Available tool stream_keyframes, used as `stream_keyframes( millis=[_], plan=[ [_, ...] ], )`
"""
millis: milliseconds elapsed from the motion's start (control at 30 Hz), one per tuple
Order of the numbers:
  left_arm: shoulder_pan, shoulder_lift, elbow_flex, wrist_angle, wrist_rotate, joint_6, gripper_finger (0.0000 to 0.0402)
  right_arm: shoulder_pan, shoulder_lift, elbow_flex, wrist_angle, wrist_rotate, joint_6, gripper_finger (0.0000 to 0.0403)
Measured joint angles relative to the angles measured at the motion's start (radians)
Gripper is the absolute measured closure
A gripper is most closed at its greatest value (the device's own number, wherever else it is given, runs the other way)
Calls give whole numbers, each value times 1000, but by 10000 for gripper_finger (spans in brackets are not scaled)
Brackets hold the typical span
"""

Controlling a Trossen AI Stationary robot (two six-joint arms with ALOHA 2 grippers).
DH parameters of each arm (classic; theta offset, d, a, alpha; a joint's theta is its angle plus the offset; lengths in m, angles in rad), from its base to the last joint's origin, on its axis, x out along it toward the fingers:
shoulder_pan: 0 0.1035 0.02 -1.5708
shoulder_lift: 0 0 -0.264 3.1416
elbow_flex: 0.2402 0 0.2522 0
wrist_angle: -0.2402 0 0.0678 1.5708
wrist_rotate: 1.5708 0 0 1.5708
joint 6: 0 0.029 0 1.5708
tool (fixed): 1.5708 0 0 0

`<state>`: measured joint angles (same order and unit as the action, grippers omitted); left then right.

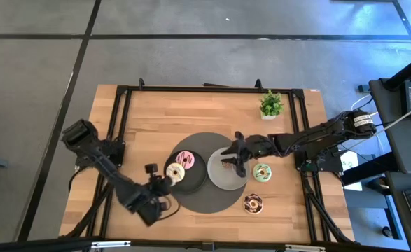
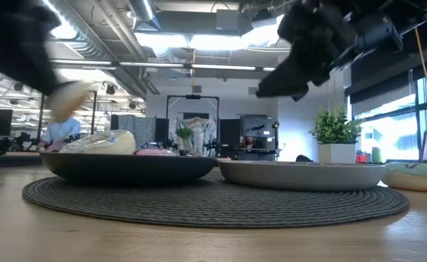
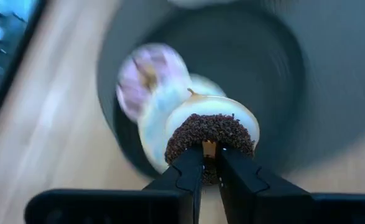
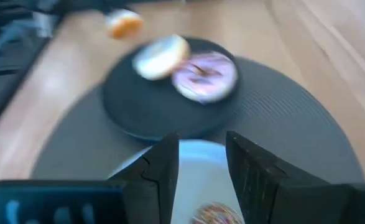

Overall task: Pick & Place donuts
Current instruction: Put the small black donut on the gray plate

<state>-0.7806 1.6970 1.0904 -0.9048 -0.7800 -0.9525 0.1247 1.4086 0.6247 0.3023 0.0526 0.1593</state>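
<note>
My left gripper [image 1: 161, 183] hangs near the near-left rim of the dark plate [image 1: 194, 183], shut on a brown-crumbed donut [image 3: 210, 132]. That donut shows as a pale blur [image 2: 70, 99] in the low view. A pink donut [image 1: 185, 159] and a cream donut [image 1: 175, 171] lie on the dark plate. My right gripper [image 4: 202, 158] stands open above the grey plate [image 1: 219, 180], with a sprinkled donut [image 4: 216, 214] on the plate below it. A green-white donut [image 1: 262, 171] and a chocolate sprinkled donut [image 1: 253, 204] lie on the table. My left gripper pinches the brown-crumbed donut between its two fingers at the near side of its ring [image 3: 209, 149]. The fingers slant down toward the dark plate. The donut is lifted clear, tilted, with its brown top toward the wrist camera.
Both plates rest on a round dark woven mat [image 1: 212, 203]. A small potted plant [image 1: 271, 105] stands at the far right of the table. Bare wood lies to the left of the mat and along the far side.
</note>
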Motion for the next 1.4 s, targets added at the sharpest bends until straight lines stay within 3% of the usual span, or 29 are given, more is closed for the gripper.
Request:
stream_keyframes(
  millis=[133, 300, 400, 500, 633, 767, 900, 1000, 1067, 1233, 1400],
  plan=[
    [101, 0, 0, 182, -75, 189, 369, 34, 0, 0, 55, 9, -74, 268],
    [211, 0, 0, 529, -164, 525, 376, 98, 5, 0, 122, 217, -170, 268],
    [266, 0, 0, 729, -159, 716, 379, 134, 5, 0, 150, 318, -191, 268],
    [309, 0, 1, 844, -86, 832, 380, 161, 5, 0, 124, 369, -161, 268],
    [343, 0, 1, 852, -13, 874, 380, 189, 5, -1, 84, 354, -114, 268],
    [353, 0, 1, 850, -9, 921, 379, 202, 5, -1, 92, 271, -107, 268],
    [337, -26, 1, 869, -198, 940, 379, 200, 5, -1, 94, 260, -85, 268],
    [309, -102, 0, 791, -307, 904, 381, 200, 5, -1, 128, 260, -86, 268],
    [292, -174, -16, 729, -256, 856, 384, 200, 5, -1, 160, 260, -87, 268],
    [286, -347, -122, 758, 16, 820, 393, 181, 39, 5, 241, 253, -104, 268],
    [281, -442, -239, 929, 18, 824, 398, 137, 176, 159, 172, 122, -116, 268]
  ],
)
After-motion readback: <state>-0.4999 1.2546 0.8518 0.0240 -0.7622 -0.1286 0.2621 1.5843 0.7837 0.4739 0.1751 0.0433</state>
